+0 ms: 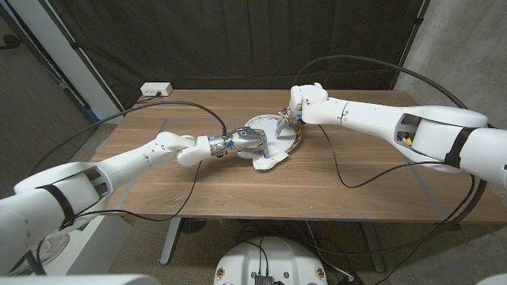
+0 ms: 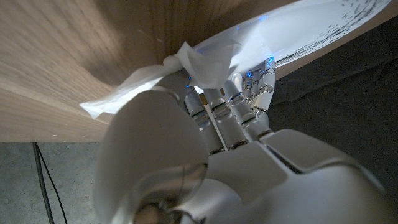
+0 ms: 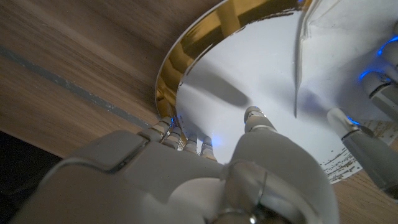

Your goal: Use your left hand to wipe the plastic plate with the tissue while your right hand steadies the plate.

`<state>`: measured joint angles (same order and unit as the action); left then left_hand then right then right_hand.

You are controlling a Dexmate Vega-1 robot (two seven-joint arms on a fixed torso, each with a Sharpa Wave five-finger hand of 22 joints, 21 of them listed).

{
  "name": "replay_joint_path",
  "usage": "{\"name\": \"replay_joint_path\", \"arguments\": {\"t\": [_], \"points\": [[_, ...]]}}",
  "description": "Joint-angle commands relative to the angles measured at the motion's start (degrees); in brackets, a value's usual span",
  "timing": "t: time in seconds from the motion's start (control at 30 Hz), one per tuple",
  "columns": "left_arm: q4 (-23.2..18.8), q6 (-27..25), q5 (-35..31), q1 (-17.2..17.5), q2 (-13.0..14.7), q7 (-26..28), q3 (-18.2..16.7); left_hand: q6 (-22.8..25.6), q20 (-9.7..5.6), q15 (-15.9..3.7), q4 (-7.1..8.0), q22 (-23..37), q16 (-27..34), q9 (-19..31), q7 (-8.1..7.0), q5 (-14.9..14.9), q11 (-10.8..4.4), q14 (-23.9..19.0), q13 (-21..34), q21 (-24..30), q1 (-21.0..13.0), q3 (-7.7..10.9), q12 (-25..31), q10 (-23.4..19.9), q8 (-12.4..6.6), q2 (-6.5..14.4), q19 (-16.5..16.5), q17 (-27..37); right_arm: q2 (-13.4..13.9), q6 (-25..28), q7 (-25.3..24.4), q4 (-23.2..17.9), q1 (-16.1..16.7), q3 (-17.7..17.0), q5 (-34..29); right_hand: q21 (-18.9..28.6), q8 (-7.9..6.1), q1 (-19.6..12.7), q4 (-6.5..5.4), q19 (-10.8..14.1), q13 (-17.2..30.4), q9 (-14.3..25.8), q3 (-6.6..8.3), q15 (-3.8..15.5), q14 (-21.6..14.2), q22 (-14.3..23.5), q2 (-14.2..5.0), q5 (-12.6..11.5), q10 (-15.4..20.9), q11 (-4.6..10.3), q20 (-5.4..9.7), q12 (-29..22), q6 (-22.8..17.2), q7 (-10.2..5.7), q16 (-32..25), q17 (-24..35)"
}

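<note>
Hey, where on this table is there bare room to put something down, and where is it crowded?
Bare wood lies along the near edge between both arms, and at the far left corner. The middle is crowded: left hand on the tissue, right hand at the plate. A cable loops over the right side.

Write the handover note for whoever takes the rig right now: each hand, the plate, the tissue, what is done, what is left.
Left hand: holds the tissue against the plastic plate, fingers over the plate's face; the tissue trails off the plate's near side onto the wooden table.
Right hand: grips the plate's far rim, fingers over the gold edge, steadying it.
Plate: at mid-table between both hands, white face with a gold rim.
Done: both hands are in place, tissue on the plate.
Left: the wiping itself; I cannot tell how much of the face has been covered. Then release both hands.
</note>
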<state>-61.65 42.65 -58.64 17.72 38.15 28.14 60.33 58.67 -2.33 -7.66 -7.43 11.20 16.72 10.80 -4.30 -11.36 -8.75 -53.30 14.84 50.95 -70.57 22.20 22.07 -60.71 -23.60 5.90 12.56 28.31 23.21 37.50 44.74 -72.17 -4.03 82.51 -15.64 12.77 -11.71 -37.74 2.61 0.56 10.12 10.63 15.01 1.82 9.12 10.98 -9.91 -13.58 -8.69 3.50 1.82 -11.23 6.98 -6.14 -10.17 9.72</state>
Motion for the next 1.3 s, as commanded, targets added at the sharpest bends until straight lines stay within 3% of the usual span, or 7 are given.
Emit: {"name": "replay_joint_path", "arguments": {"t": [0.03,0.53,0.8,0.93,1.07,1.3], "points": [[4.22,-9.50,-10.16,-1.88,-1.34,6.95,0.05,0.38,-2.51,-6.18,0.15,-0.05,-0.01,0.24,0.33,-0.20,-2.25,-0.43,0.24,0.26,-0.38,-0.24,-0.13,-2.73,0.27,0.27,-0.04,0.18,-0.01,-0.50,-0.12,0.08,0.19,-0.34,0.04,0.49,0.26,0.56,-0.10,0.52,0.18,0.21,-0.15,1.47,0.54,0.60,0.07,-0.36,-0.18,0.42,4.99,0.09,0.32,-0.09,-0.10,0.09],[20.46,-25.35,-13.84,-9.50,-7.33,17.25,9.90,0.63,-2.88,-6.20,0.13,-0.06,-0.09,0.25,0.40,-0.19,-2.28,-0.67,0.50,0.44,-0.46,-0.53,-0.37,-2.93,0.44,0.31,0.03,0.37,-0.66,-1.93,0.22,1.71,0.25,-0.57,0.12,0.49,0.25,0.70,-0.17,0.43,0.18,0.21,-0.35,1.58,0.57,0.61,0.04,-0.45,-0.19,0.37,5.10,0.07,0.34,-0.10,-0.11,0.09],[40.00,-35.68,-11.86,-13.12,-16.95,33.92,18.14,1.12,-2.88,-6.25,0.03,-0.06,-0.04,0.26,0.33,-0.13,-2.32,-0.95,0.70,0.67,-0.60,-0.81,-0.44,-3.36,0.45,0.22,0.27,0.58,-0.75,-2.03,0.35,1.97,0.42,-0.83,0.19,0.48,0.25,0.74,-0.20,0.38,0.18,0.21,-0.43,1.68,0.60,0.61,0.04,-0.49,-0.33,0.50,5.15,0.11,0.34,-0.12,-0.10,0.09],[40.86,-36.63,-8.62,-13.90,-17.55,34.44,21.59,1.26,-2.85,-6.21,0.03,-0.06,-0.05,0.25,0.41,-0.11,-2.32,-1.08,0.79,0.73,-0.63,-0.89,-0.49,-3.49,0.50,0.25,0.25,0.64,-0.81,-2.13,0.43,2.17,0.45,-0.96,0.27,0.48,0.25,0.76,-0.20,0.35,0.18,0.21,-0.48,1.71,0.62,0.61,0.04,-0.51,-0.33,0.54,5.18,0.10,0.35,-0.17,-0.10,0.08],[40.38,-34.19,-5.75,-14.62,-17.45,34.59,23.96,1.37,-2.84,-6.18,0.06,-0.08,-0.11,0.25,0.34,-0.10,-2.32,-1.19,0.80,0.73,-0.63,-0.99,-0.67,-3.54,0.58,0.28,0.11,0.67,-0.81,-2.38,0.39,2.34,0.38,-1.00,0.15,0.49,0.23,0.78,-0.21,0.35,0.18,0.21,-0.52,1.67,0.67,0.61,0.04,-0.53,-0.32,0.45,5.14,0.09,0.32,-0.15,-0.08,0.08],[35.52,-25.42,-2.13,-15.94,-14.78,31.60,25.86,1.28,-3.01,-6.18,0.07,-0.10,-0.21,0.25,0.22,-0.10,-2.32,-1.21,0.87,0.70,-0.63,-1.10,-0.78,-3.62,0.73,0.27,-0.11,0.70,-0.76,-3.04,0.44,2.75,0.18,-1.13,-0.06,0.49,0.25,0.82,-0.23,0.32,0.18,0.21,-0.59,1.60,0.73,0.61,0.03,-0.57,-0.34,0.44,5.16,0.09,0.37,-0.08,-0.07,0.08]]}}
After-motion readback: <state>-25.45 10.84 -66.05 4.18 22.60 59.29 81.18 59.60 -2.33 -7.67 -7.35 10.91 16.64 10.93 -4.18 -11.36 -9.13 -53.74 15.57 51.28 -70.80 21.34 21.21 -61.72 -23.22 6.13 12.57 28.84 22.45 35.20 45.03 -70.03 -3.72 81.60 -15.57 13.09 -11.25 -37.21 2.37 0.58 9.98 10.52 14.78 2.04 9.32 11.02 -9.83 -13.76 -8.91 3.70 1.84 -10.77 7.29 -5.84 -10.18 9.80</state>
